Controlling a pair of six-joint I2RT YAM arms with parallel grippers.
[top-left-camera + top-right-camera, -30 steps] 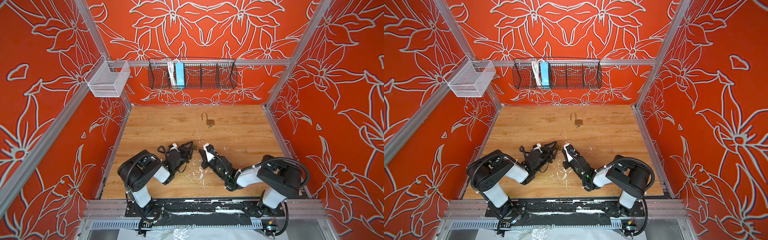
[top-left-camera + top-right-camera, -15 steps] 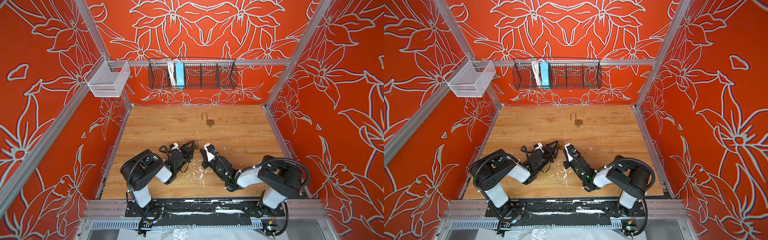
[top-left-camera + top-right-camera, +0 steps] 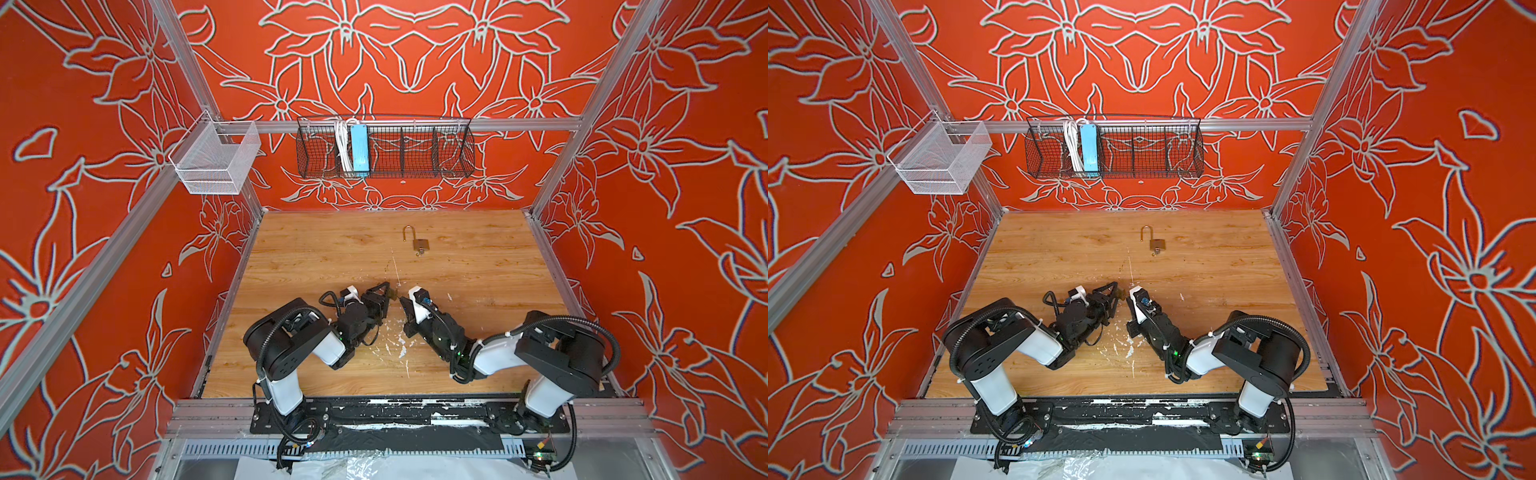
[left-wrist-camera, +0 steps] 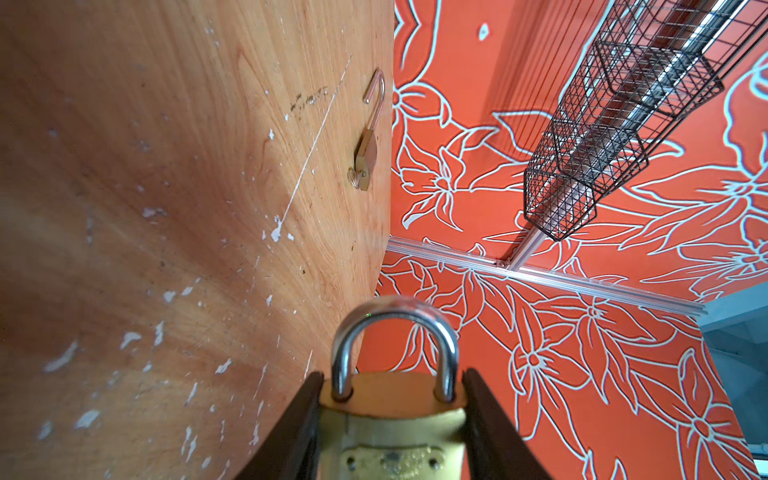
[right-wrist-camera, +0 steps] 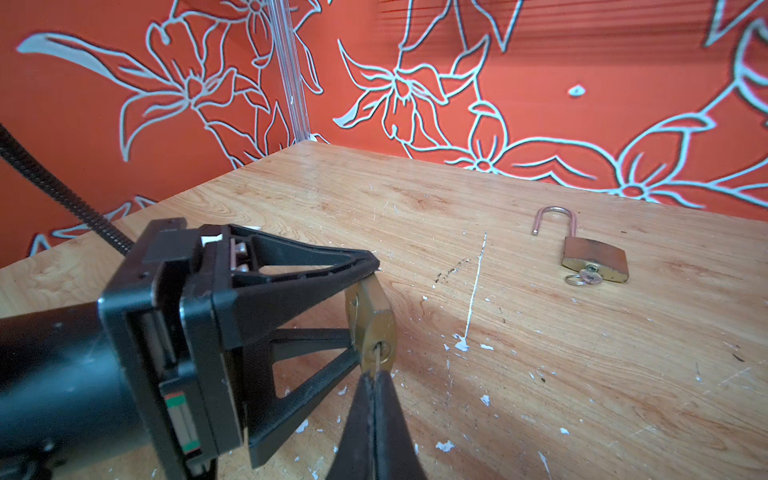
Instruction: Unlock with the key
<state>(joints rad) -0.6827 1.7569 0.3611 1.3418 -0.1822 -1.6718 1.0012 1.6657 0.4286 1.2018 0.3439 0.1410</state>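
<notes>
The left gripper (image 4: 391, 376) is clamping a brass padlock (image 4: 395, 415) by its sides, shackle seated, over the middle of the table (image 5: 582, 374). The right gripper (image 5: 374, 380), pressed together, is pinching the key (image 5: 376, 360) sitting in its keyhole. A second, opened padlock (image 5: 592, 257) is lying well apart.

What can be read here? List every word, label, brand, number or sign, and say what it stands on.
No text is legible in any view.
Held padlock: embossed marking on its brass face, too blurred to read.
Open padlock lying on the table: no marking can be made out.
Blue power strip in the wire basket: too small to show any print.
</notes>
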